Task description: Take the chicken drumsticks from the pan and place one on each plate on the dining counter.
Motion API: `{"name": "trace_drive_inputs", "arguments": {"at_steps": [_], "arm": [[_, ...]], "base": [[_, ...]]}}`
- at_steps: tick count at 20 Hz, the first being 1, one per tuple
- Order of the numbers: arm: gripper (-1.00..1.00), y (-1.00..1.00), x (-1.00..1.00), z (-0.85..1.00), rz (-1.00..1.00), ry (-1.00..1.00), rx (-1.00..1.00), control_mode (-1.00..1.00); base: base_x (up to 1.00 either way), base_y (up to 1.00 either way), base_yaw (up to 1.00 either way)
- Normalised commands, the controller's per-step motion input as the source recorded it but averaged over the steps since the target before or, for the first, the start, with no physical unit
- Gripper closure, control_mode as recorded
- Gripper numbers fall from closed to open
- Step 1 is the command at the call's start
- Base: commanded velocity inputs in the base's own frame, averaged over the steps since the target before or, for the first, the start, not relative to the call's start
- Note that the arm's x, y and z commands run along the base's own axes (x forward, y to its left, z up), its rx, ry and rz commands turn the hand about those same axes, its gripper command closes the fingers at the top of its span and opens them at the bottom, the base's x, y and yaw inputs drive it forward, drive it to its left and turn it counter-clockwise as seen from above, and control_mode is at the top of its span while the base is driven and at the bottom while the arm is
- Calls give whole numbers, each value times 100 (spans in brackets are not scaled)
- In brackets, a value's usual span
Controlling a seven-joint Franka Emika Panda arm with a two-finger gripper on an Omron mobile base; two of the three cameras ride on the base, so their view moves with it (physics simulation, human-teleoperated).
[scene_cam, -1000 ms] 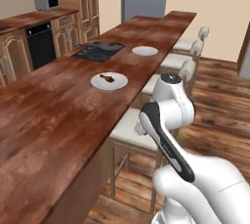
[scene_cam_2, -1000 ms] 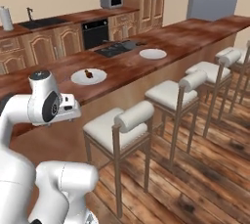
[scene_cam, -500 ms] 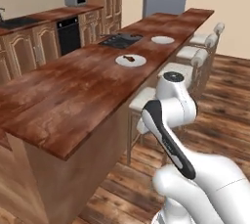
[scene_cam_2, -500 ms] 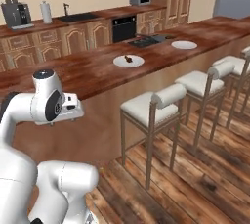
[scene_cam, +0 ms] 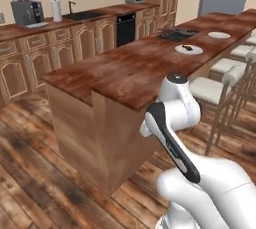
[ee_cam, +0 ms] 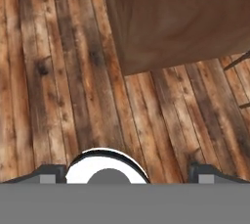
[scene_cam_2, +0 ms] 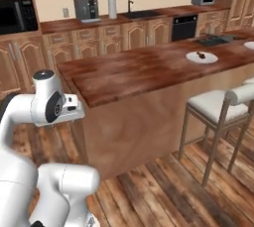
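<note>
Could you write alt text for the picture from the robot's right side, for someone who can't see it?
A white robot arm stands folded at the near end of a long reddish wood dining counter in a simulated kitchen. Farther along sits a white plate holding one drumstick, with cushioned stools alongside.

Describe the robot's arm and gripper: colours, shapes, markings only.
The arm is glossy white with rounded, bulbous links, and a long black band runs along one link. A round joint cap is dark grey. The gripper shows two small dark grey finger tips, blocky and squared. No cables visible.
</note>
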Motion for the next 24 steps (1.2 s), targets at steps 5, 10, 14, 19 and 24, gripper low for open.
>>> {"name": "trace_drive_inputs", "arguments": {"at_steps": [5, 10, 14, 19, 24], "arm": [[-100, 0, 0, 0, 0, 0, 0, 100], [-100, 0, 0, 0, 0, 0, 0, 100], [-100, 0, 0, 0, 0, 0, 0, 100], [-100, 0, 0, 0, 0, 0, 0, 100], [-100, 0, 0, 0, 0, 0, 0, 100]], "base": [[-13, 100, 2], [58, 100, -4], [75, 96, -9], [81, 91, -10], [82, 89, -12]]}}
